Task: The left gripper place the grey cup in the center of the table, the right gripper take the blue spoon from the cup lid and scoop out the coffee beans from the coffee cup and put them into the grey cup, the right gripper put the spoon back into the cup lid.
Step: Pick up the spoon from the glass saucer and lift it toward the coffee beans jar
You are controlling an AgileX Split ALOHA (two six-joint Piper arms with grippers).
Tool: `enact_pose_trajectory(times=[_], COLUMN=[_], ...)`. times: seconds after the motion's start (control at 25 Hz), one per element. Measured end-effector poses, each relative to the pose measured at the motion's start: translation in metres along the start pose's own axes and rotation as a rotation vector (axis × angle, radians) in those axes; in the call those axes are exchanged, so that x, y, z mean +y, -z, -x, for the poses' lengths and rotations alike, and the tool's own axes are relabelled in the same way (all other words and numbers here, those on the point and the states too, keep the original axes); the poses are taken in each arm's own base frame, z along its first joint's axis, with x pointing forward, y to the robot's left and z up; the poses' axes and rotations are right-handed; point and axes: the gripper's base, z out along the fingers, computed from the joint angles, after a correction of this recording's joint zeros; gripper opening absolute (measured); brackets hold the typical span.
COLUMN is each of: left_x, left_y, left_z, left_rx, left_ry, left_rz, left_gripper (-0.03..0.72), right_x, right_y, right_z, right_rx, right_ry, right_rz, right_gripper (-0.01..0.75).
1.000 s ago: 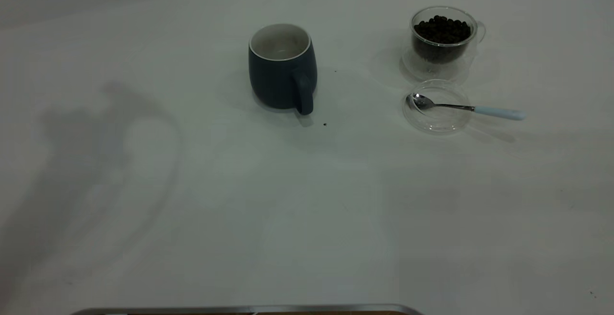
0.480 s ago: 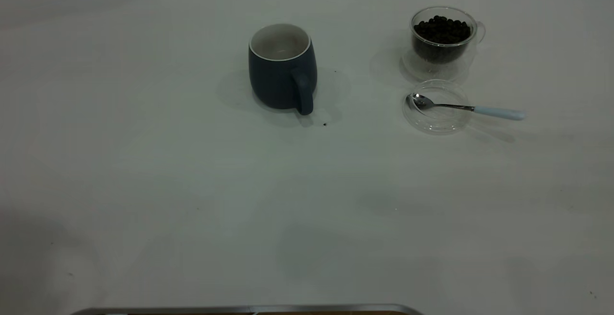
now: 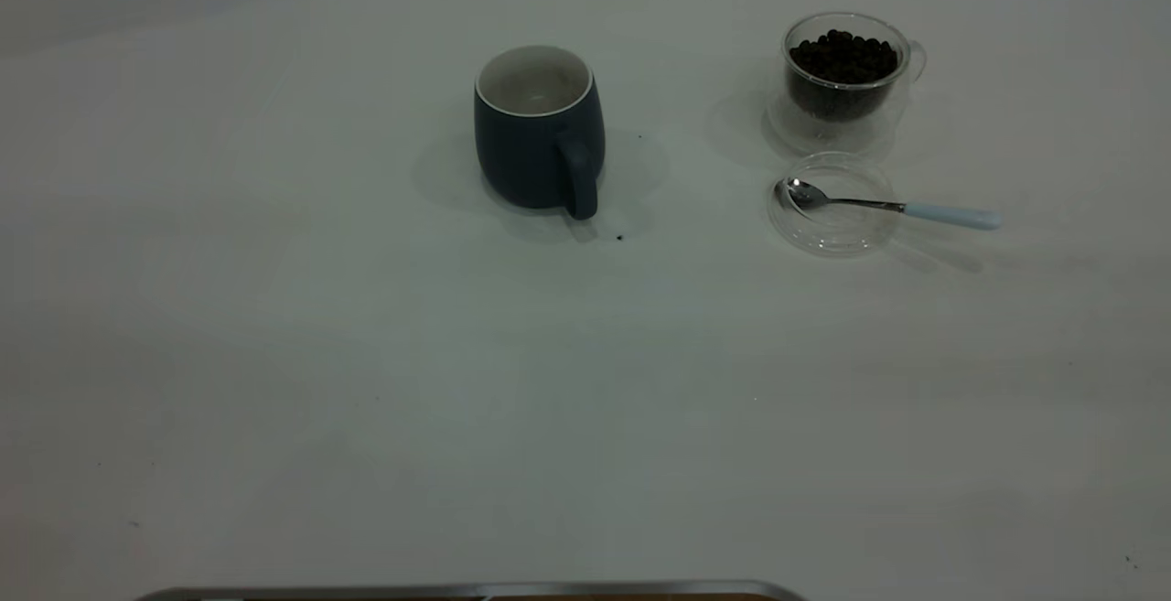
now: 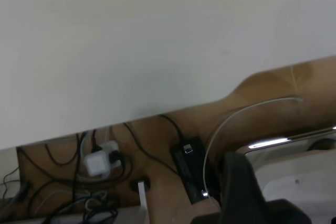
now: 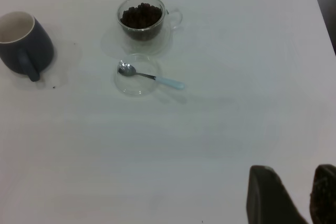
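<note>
white table (image 3: 366, 354); blue spoon (image 3: 892, 206) handle points right.

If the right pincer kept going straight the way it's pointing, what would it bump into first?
Probably just the bare table. The right pincer hangs high above it, well short of the blue spoon and cup lid. Depth is hard to judge from here.
</note>
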Motion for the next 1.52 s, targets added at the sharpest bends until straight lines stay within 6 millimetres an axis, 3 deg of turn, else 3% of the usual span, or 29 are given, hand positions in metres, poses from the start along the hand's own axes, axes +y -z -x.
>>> enact_pose_trajectory(times=[0.44,0.84,1.52], left_x=[-0.002,-0.006,-0.006], left_y=[0.022,0.035,0.035], left_z=[-0.034,-0.064,-0.065], left_rx=[-0.241,-0.437,-0.436], left_ry=[0.043,0.246,0.237], left_rz=[-0.034,0.113,0.107], left_gripper=[0.497,0.497,0.497], right_x=[0.0,0.0,0.0], right_y=[0.0,0.0,0.0], right_z=[0.0,0.0,0.0], right_rx=[0.0,0.0,0.0], right_ry=[0.0,0.0,0.0], right_rz=[0.0,0.0,0.0], right_gripper=[0.238,0.238,0.238])
